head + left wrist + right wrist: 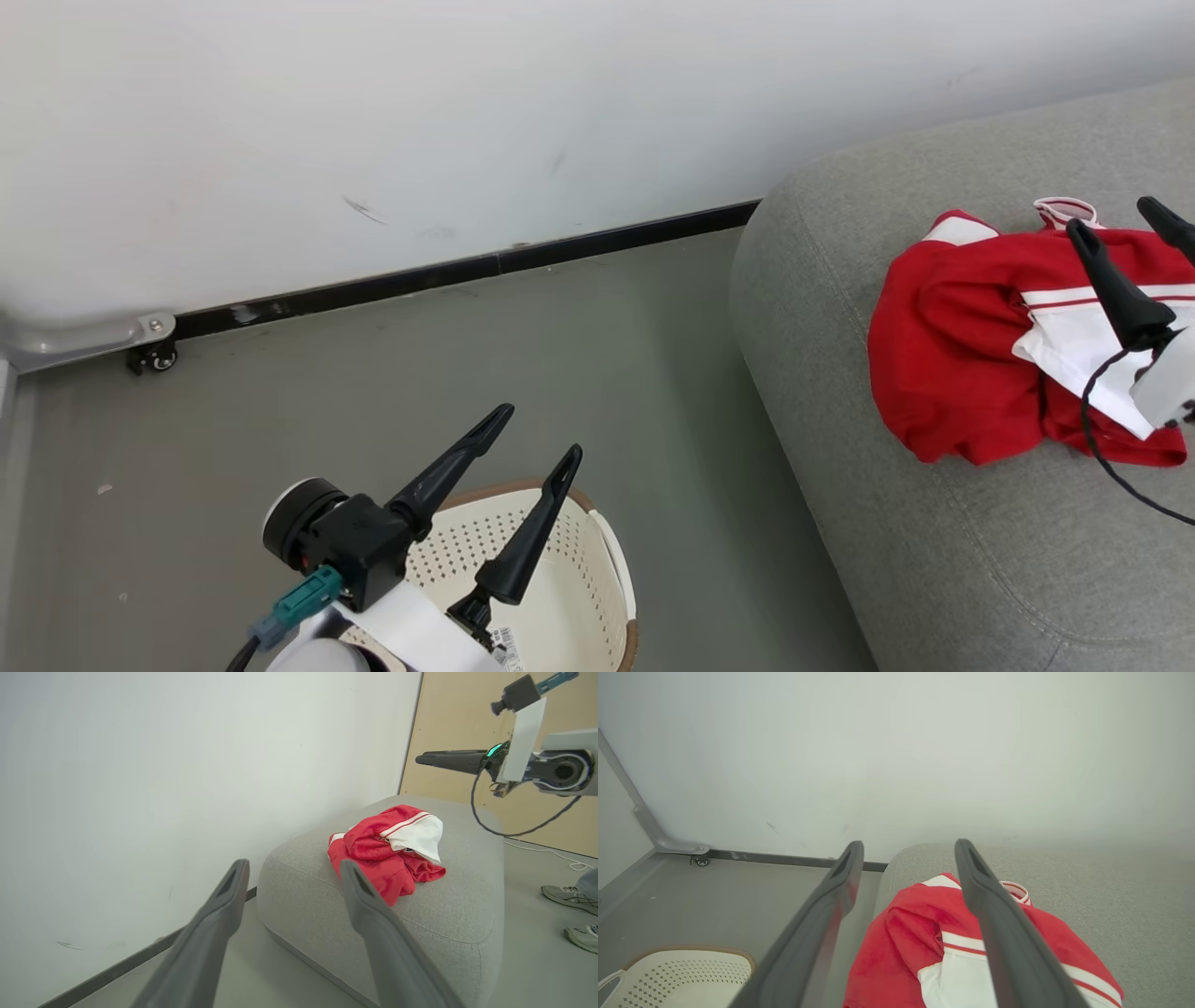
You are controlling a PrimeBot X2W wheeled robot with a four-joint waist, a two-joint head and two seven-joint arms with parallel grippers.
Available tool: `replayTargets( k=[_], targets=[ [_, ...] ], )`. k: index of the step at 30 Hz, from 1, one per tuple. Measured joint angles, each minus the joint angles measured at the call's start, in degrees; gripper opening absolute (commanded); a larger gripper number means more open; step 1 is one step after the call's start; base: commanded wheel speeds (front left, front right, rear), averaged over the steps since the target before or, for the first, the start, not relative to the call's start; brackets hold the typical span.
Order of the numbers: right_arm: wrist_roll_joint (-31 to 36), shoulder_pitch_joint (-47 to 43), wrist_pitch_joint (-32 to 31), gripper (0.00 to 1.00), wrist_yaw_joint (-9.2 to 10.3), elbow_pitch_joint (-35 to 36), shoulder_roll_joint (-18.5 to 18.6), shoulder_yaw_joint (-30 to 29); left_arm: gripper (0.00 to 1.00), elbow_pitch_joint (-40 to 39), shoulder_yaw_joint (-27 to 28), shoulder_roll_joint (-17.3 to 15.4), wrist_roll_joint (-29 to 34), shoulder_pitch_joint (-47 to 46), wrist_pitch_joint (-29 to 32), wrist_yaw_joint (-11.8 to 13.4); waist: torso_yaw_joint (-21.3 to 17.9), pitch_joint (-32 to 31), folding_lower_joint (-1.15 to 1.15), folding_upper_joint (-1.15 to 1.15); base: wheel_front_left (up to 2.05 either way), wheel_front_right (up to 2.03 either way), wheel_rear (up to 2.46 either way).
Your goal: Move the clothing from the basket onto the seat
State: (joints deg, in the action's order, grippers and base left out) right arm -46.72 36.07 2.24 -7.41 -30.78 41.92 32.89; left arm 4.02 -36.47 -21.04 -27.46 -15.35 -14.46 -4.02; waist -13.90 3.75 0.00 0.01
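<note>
The red clothing (962, 364) with white trim lies crumpled on the grey seat (934, 560), at the right of the head view. The same clothing (383, 858) rests on the seat (444, 914) in the left wrist view, and the clothing (920, 947) appears between the fingers in the right wrist view. My right gripper (1116, 224) hangs open above the clothing, holding nothing. My left gripper (541, 431) stands open and empty over the cream basket (569, 597) on the floor at the bottom. What I can see of the basket's inside holds no clothing.
A white wall with a black baseboard (467, 271) runs behind the grey floor. A small caster (154, 357) sits at the wall's left end. A person's shoes (570, 898) stand on the floor beyond the seat. A black cable (1111, 467) hangs from my right wrist.
</note>
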Motion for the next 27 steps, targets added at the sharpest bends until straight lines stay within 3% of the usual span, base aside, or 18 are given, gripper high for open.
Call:
replayTargets(
  k=[17,27],
  targets=[
    [2.64,-3.1,7.08,1.0,0.0,4.23,-0.83,-1.0,1.0,0.97,2.78,0.92,0.46,3.66,0.0,1.02,4.57,-2.31,0.0,0.0,0.0,0.0,0.0],
    [4.43,-7.27,11.57,1.0,0.0,5.21,-3.7,-4.25,1.0,2.91,5.32,1.08,0.3,5.98,0.0,2.26,7.47,-3.46,0.0,0.0,0.0,0.0,0.0]
  ],
)
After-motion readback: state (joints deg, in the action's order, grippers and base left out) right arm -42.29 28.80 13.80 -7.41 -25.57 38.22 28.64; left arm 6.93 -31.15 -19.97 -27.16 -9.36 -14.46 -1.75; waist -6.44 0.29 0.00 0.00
